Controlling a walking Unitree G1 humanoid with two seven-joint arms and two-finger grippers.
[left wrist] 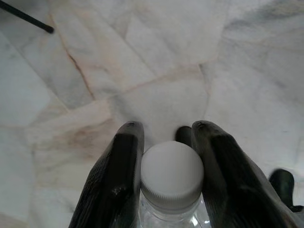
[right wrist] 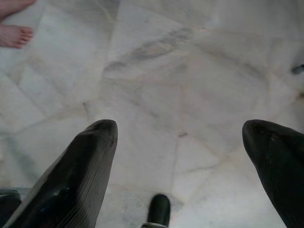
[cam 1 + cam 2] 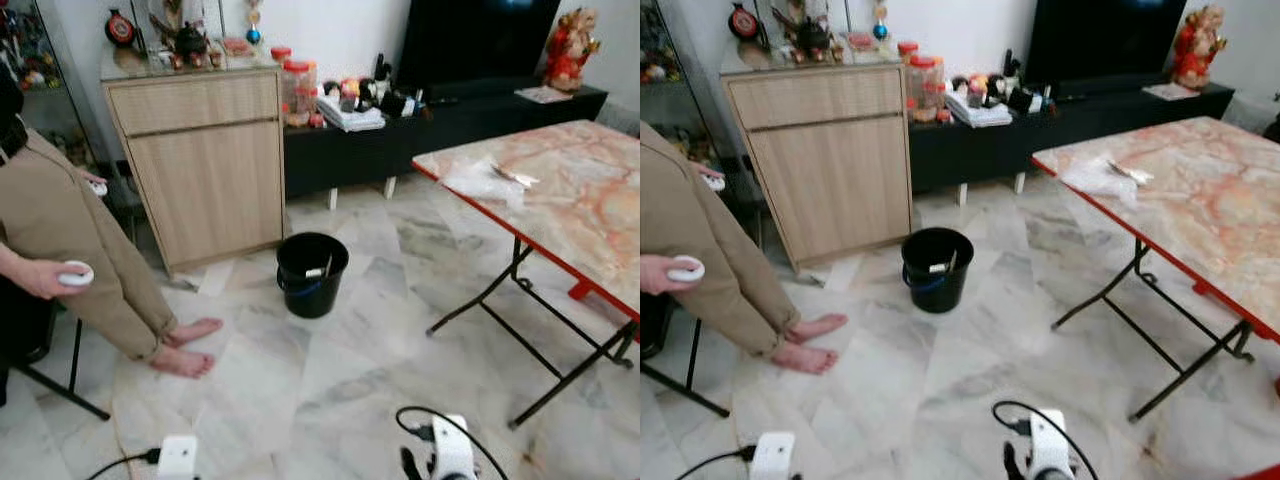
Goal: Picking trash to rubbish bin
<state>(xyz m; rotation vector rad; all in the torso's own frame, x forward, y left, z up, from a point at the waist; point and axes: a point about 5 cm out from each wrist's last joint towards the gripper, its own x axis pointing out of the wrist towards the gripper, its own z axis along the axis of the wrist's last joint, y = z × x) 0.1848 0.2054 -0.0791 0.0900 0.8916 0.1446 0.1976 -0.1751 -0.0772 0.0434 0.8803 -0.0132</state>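
Observation:
A clear plastic bottle with a white cap (image 1: 172, 173) stands between the two black fingers of my left gripper (image 1: 167, 128), which is shut on its neck above the marble floor. My right gripper (image 2: 180, 126) is open, its fingers wide apart over bare floor with nothing between them. The black rubbish bin (image 3: 312, 272) stands on the floor ahead, in front of the wooden cabinet, with some trash inside. Crumpled clear plastic and a wrapper (image 3: 487, 180) lie on the near-left corner of the marble-topped table (image 3: 590, 215). Both arms (image 3: 450, 455) hang low at the bottom of the eye views.
A person (image 3: 60, 230) stands at the left with bare feet (image 3: 185, 348) on the floor and a white controller in one hand. A wooden cabinet (image 3: 205, 165) and a dark TV console (image 3: 440, 125) line the far wall. The table's black legs (image 3: 530, 330) stand at right.

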